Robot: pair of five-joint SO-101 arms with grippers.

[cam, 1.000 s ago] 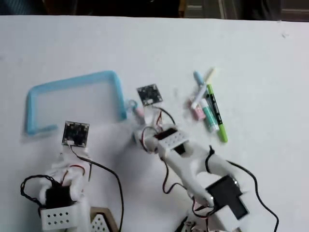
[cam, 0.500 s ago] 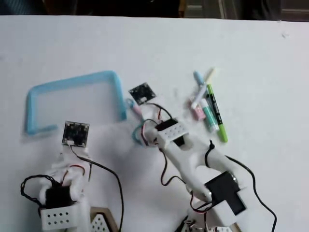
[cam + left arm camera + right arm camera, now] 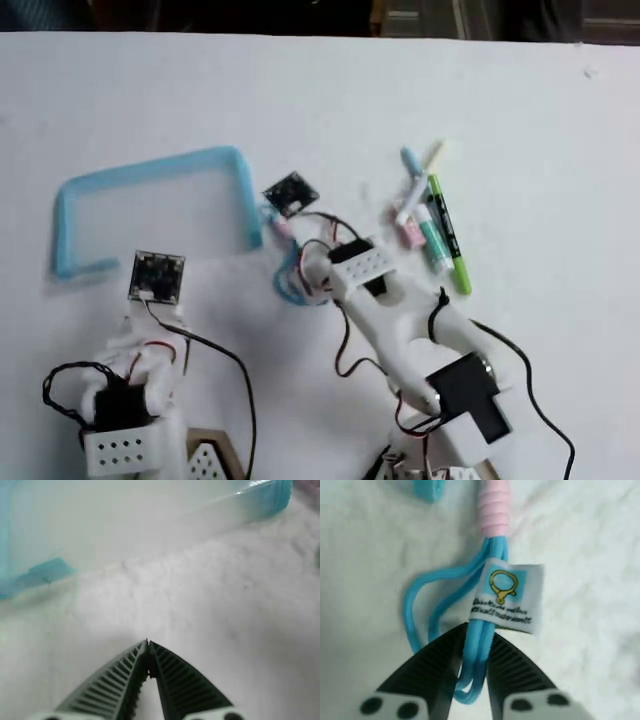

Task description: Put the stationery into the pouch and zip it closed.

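Note:
A clear pouch (image 3: 150,215) with a blue edge lies flat at the left of the table. From its near right corner trails a blue strap (image 3: 288,283) with a pink bead (image 3: 284,229). My right gripper (image 3: 476,647) is shut on the blue strap (image 3: 435,587), just below a white label (image 3: 507,597) and the pink bead (image 3: 494,510). The stationery (image 3: 435,225), several pens and markers in green, teal, pink and white, lies in a heap to the right. My left gripper (image 3: 148,647) is shut with nothing in it, on the table just short of the pouch (image 3: 125,520).
The left arm's base (image 3: 125,420) and the right arm's base (image 3: 460,400) stand at the front edge with loose cables around them. White table (image 3: 330,90) stretches behind the pouch and the pens.
The right arm has moved forward a little with the strap, so the blue loop now shows beside it. The left arm has not moved.

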